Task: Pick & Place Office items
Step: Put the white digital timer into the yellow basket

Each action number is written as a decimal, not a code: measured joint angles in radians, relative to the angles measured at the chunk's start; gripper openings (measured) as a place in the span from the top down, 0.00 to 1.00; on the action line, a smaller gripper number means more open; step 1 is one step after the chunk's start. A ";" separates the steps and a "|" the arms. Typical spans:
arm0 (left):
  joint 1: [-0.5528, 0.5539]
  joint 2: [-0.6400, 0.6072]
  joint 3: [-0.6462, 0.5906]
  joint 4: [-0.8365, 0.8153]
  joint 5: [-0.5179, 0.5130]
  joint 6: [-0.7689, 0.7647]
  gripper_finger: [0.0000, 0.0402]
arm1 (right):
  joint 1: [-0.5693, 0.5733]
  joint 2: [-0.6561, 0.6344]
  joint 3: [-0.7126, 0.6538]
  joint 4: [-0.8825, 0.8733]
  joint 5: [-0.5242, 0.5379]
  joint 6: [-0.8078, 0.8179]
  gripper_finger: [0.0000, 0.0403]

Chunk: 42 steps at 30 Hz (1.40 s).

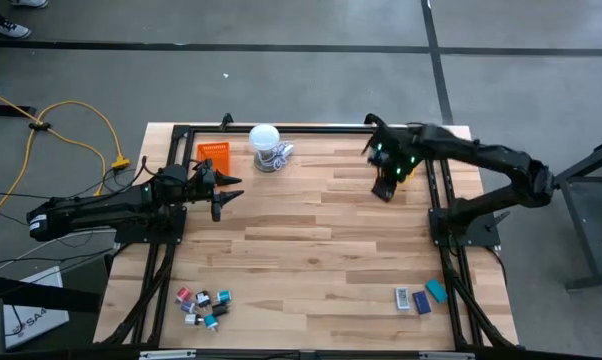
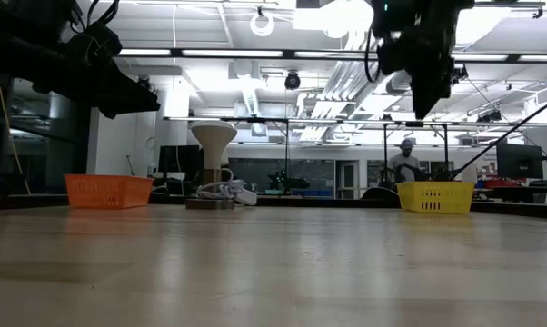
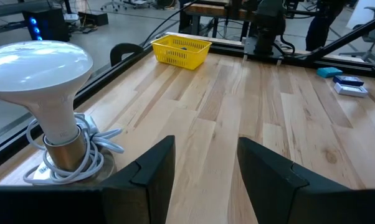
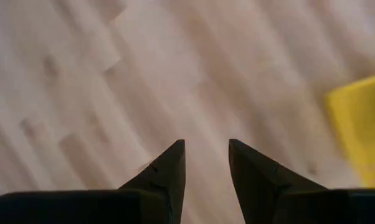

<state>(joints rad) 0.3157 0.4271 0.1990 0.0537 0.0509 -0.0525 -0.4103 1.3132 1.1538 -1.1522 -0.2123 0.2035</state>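
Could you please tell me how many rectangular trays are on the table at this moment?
2. The orange tray sits at the far edge on the left arm's side, beside the white lamp-like object. The yellow tray is at the far edge under the right arm, mostly hidden from above.

worktop point(image 1: 321, 240): pale wood, striped in light and tan planks
left tray point(image 1: 213, 153): orange mesh
right tray point(image 3: 180, 50): yellow mesh
jar-like object point(image 3: 47, 74): white round top, brassy base, grey-white cord coiled round it
office items, left cluster point(image 1: 204, 305): red, black, teal, white
office items, right group point(image 1: 422, 295): blue, teal, grey-white
left gripper point(image 3: 203, 171): black
right gripper point(image 4: 205, 168): black
floor cable point(image 1: 71, 125): yellow
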 joint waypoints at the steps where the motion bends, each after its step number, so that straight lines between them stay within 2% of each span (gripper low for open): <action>1: 0.000 0.000 0.000 0.000 0.000 0.000 0.58 | 0.045 0.000 0.000 0.000 0.002 0.022 0.73; 8: 0.000 0.000 0.000 0.000 0.000 0.000 0.58 | 0.325 0.000 -0.045 0.002 0.153 0.348 0.73; 13: 0.000 0.000 0.000 0.000 0.000 0.000 0.58 | 0.470 0.000 -0.085 0.014 0.158 0.578 0.73; 20: 0.000 0.000 0.000 0.000 0.000 0.000 0.58 | 0.673 0.001 -0.117 0.099 0.161 0.802 0.73; 27: 0.000 0.000 0.000 0.000 0.000 0.000 0.58 | 0.875 0.001 -0.158 0.189 0.239 1.120 0.73; 31: 0.000 0.000 0.000 0.000 0.000 0.000 0.58 | 0.953 0.002 -0.208 0.250 0.264 1.263 0.73; 36: 0.000 0.000 0.000 0.000 0.000 0.000 0.58 | 0.998 0.019 -0.239 0.260 0.262 1.399 0.73; 42: 0.000 0.000 0.000 0.000 0.000 0.000 0.58 | 1.037 0.082 -0.239 0.262 0.171 1.547 0.73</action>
<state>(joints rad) 0.3157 0.4274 0.1989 0.0540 0.0509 -0.0525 0.6271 1.3948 0.9150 -0.8901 -0.0413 1.7510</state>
